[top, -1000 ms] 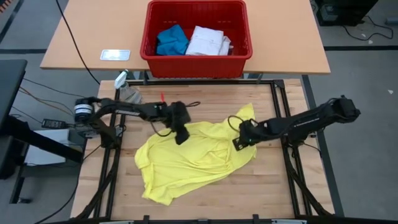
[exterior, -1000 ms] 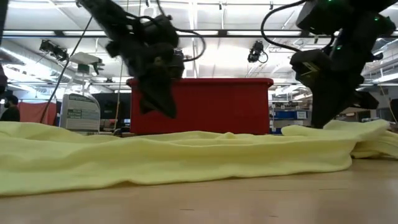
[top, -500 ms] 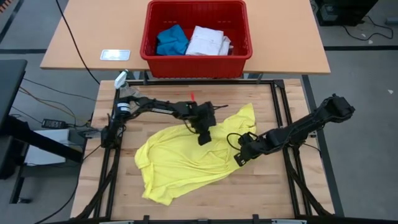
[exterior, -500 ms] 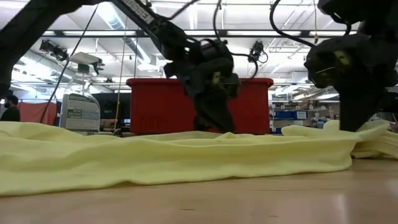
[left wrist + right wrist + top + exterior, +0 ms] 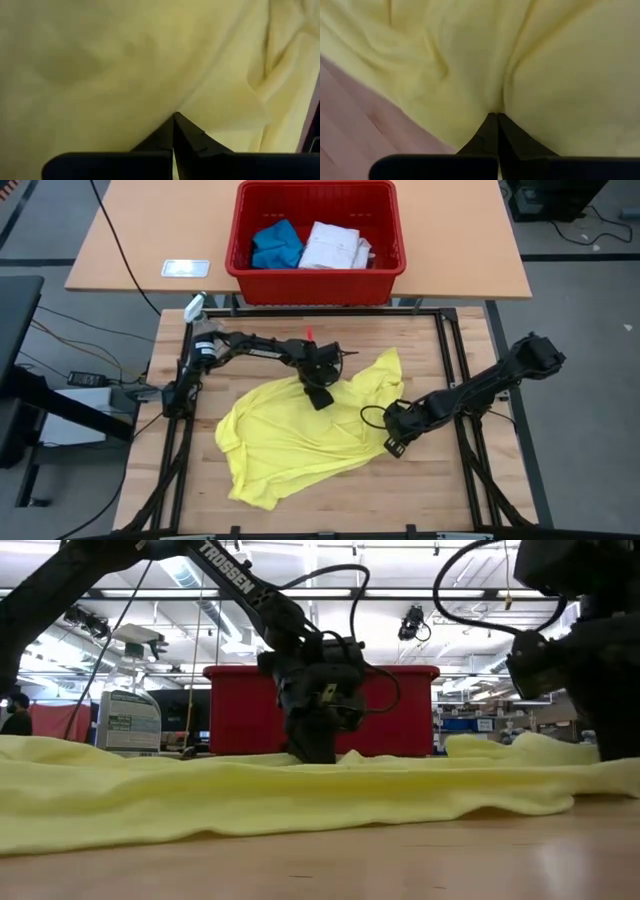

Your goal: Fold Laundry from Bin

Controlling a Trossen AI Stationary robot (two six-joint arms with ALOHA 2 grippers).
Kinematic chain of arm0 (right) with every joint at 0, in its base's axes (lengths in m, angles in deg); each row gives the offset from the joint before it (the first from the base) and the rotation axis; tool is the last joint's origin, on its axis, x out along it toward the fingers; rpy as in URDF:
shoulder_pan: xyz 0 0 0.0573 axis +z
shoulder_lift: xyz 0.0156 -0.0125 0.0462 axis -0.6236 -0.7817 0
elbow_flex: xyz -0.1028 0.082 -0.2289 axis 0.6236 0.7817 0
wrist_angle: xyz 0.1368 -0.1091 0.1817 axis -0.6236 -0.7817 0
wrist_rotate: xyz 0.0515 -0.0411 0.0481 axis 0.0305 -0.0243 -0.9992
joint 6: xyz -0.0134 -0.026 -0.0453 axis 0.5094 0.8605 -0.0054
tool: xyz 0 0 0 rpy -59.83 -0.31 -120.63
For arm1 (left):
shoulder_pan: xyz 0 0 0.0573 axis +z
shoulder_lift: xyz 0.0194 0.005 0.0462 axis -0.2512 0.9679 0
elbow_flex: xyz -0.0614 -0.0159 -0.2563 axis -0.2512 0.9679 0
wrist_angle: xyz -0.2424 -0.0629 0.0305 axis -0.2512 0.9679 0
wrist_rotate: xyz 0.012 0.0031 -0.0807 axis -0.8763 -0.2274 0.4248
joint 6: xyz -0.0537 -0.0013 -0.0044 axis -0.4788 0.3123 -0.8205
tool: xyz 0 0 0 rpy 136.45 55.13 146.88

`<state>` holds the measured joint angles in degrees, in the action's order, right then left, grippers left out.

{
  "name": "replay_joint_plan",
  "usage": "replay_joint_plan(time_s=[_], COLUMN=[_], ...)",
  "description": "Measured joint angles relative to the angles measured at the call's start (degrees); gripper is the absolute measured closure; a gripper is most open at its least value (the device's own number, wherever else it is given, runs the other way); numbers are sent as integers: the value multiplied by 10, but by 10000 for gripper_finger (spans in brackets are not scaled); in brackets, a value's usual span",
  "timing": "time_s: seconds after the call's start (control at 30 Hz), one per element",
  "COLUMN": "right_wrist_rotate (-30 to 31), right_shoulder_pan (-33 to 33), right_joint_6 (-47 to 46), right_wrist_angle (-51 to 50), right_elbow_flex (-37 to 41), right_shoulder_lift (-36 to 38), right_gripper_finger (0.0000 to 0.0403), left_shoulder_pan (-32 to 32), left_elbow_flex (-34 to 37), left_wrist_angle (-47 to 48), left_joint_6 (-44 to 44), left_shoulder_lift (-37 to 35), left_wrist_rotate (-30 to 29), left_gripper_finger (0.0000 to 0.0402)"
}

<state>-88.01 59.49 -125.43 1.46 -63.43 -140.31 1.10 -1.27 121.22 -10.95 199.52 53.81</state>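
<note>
A bright yellow T-shirt [image 5: 300,435] lies crumpled on the wooden table. My left gripper [image 5: 320,397] is down on its far middle part, and the left wrist view shows the fingers shut on the cloth. At the shirt's right edge, my right gripper [image 5: 392,444] is also shut on cloth. On the tan table beyond stands the red bin [image 5: 385,250], holding a blue piece [image 5: 275,245] and a white shirt [image 5: 335,246]. In the low view the left gripper [image 5: 316,748] meets the shirt [image 5: 250,800], and cloth hides the right fingertips. My left gripper pinches the shirt's upper surface near a fold edge [image 5: 176,109] between its two shut fingers. It comes from above, slanting down. The cloth lies slack on the table around it. My right gripper pinches a small pucker of cloth [image 5: 498,106] near the shirt's right edge, beside bare wood. Creases run out from the fingertips. The fingers point steeply down, and the shirt rests on the table.
Black frame rails [image 5: 448,380] run along the wooden table's edges. A small white device [image 5: 185,268] lies on the tan table left of the bin. Bare wood [image 5: 420,490] shows to the right of and nearer than the shirt.
My left gripper has swung toward the table's right edge and come down onto the shirt's far middle. My right gripper has moved toward the near edge along the shirt's right side and sunk to the cloth. The shirt's far right flap has shifted a little.
</note>
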Motion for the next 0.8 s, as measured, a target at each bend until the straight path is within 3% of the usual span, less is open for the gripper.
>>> replay_joint_plan(time_s=[0.17, 0.37, 0.8], right_wrist_rotate=[-1, 12, 92], right_shoulder_pan=[3, 15, 87], right_joint_6=[57, 74, -43], right_wrist_angle=[5, 12, -3], right_elbow_flex=[-3, -3, 9], right_shoulder_lift=[-42, -47, -31], right_gripper_finger=[402, 402, 403], left_shoulder_pan=[16, 24, 48], left_elbow_flex=[0, 0, 1], left_wrist_angle=[12, 31, 40], left_joint_6=[-8, -6, 9], left_shoulder_lift=[-11, -13, -14], left_wrist_rotate=[-56, -62, -73], left_gripper_finger=[398, 399, 399])
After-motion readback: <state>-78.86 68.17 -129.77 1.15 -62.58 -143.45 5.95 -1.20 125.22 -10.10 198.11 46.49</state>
